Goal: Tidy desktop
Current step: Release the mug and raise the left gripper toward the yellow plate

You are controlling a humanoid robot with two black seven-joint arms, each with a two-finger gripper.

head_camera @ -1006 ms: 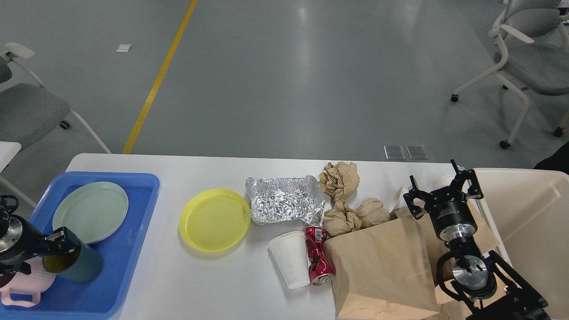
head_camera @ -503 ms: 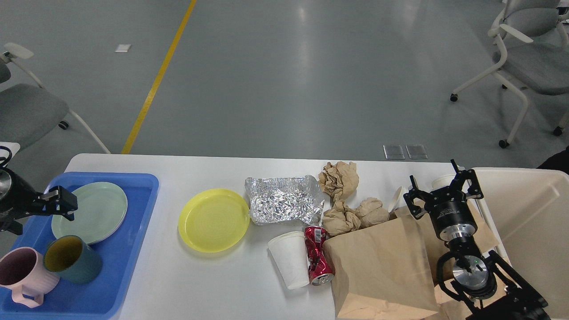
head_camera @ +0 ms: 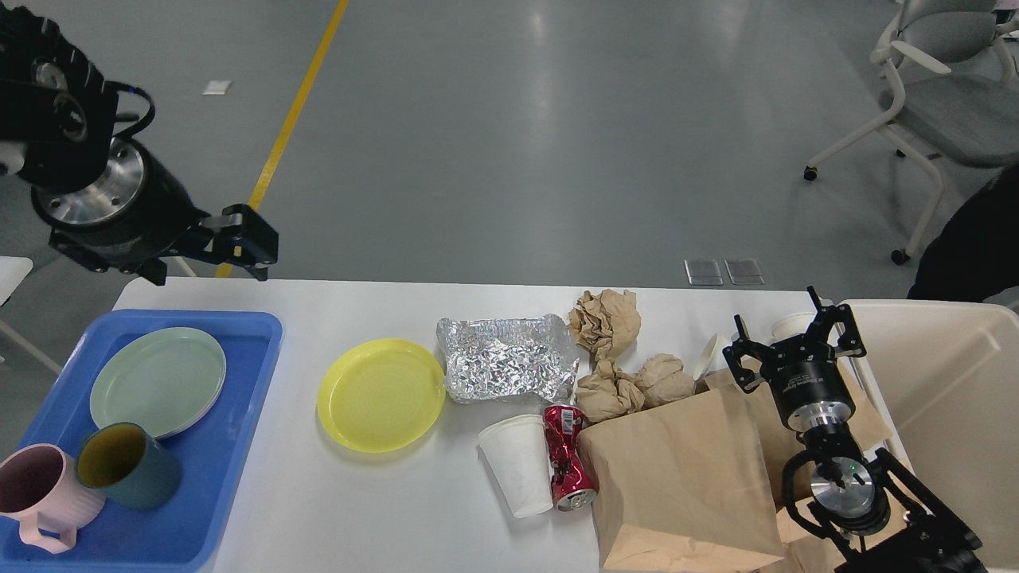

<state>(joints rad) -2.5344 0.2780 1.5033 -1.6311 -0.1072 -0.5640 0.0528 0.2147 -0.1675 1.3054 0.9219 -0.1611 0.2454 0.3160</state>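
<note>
- At the left edge of the white desktop (head_camera: pixel 382 509), the left gripper (head_camera: pixel 243 243) was raised well above the far left corner; half a second earlier it hung low over the blue tray (head_camera: pixel 239 414), and a second earlier it was clamped on the teal cup (head_camera: pixel 127 476).
- Left gripper held nothing; its fingers were spread apart.
- Teal cup stood upright on the near part of the tray, just beside the pink mug (head_camera: pixel 40 493), in the same spot as half a second earlier. Pale green plate (head_camera: pixel 158 380) lay flat behind them on the tray.
- Right gripper (head_camera: pixel 792 342) was unchanged across all three frames: fingers spread apart, holding nothing, poised over the far end of the brown paper bag (head_camera: pixel 677 477).
- Desktop spanned the lower view between tray and cream bin (head_camera: pixel 939 398).
- Unmoved on the desktop: yellow plate (head_camera: pixel 380 394), crumpled foil (head_camera: pixel 508 358), three crumpled brown paper balls (head_camera: pixel 607 318), white paper cup (head_camera: pixel 517 463) on its side, touching the dented red can (head_camera: pixel 569 458).
- View had shifted very slightly, and a dark shape (head_camera: pixel 971 239) had entered at right beside the chair (head_camera: pixel 939 95).
</note>
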